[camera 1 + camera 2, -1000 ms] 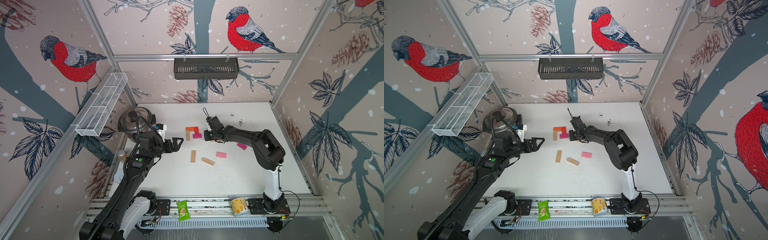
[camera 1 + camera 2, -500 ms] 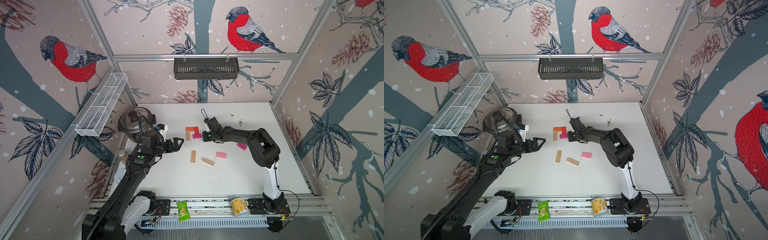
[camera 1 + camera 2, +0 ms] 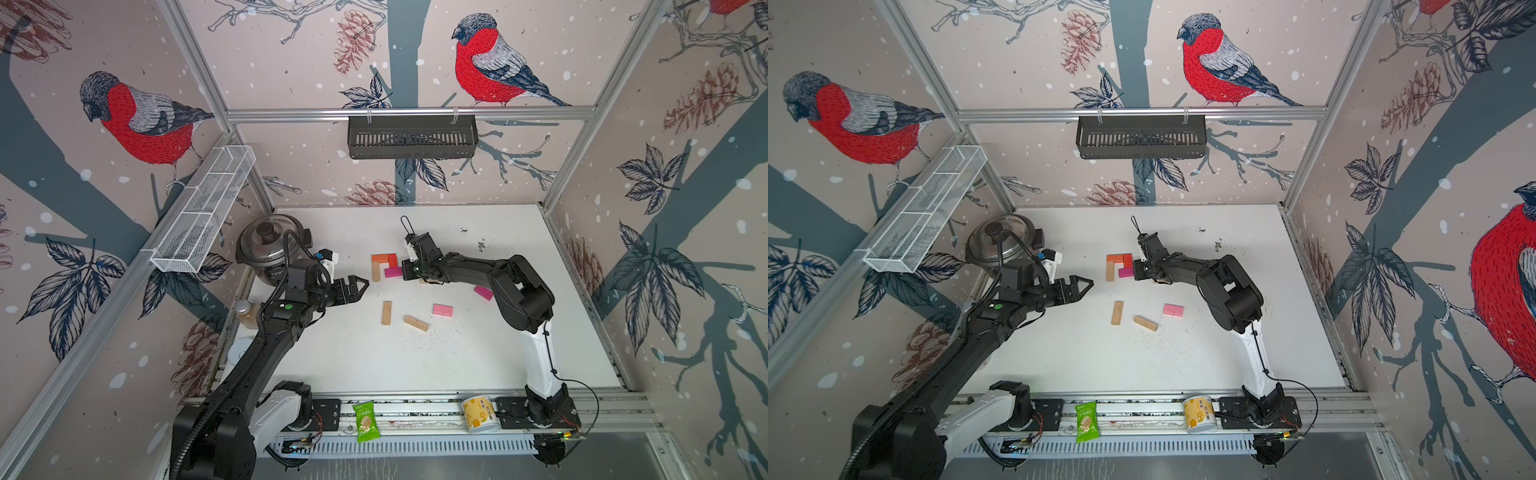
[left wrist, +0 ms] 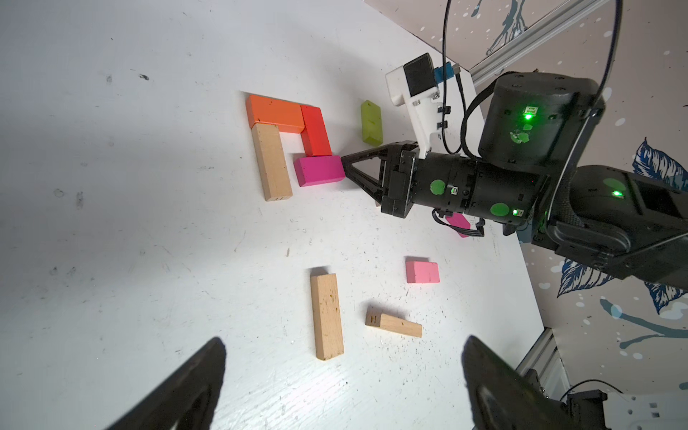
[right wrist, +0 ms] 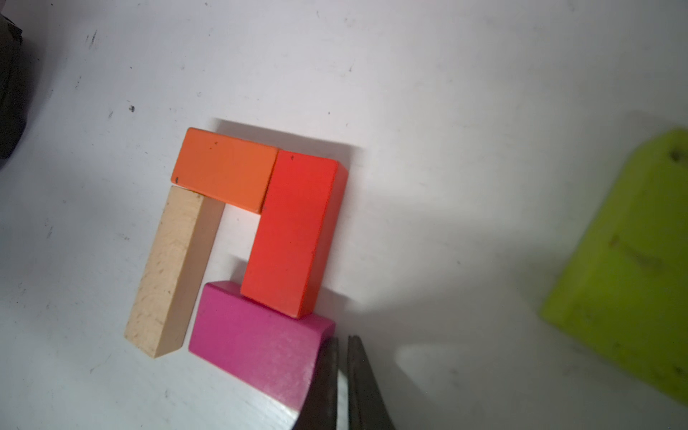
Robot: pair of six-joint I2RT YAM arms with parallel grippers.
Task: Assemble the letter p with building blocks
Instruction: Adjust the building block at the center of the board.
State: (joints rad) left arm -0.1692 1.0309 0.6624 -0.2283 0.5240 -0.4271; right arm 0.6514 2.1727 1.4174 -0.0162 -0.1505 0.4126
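Where the counter (image 3: 457, 365) carries the part-built letter p (image 3: 380, 258), a pot (image 3: 266, 245) stands well apart; left claw (image 3: 360, 290) hovers near, released; right claw (image 4: 345, 170), clenched empty, touches its magenta block (image 4: 319, 170); loose tan blocks (image 3: 387, 312) lie nearby.

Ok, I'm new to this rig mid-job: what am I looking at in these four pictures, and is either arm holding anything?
This is a two-armed robot with two-finger grippers, working over a white table. Two pictures look down from overhead, nearly alike; the others come from a camera on each wrist. The left gripper is open and empty. The right gripper is shut, holding nothing, at the end of the magenta block. That block, an orange block, a red block and a tan stem form an unfinished P. Spare blocks lie loose, such as a pink block and a lime-green block.
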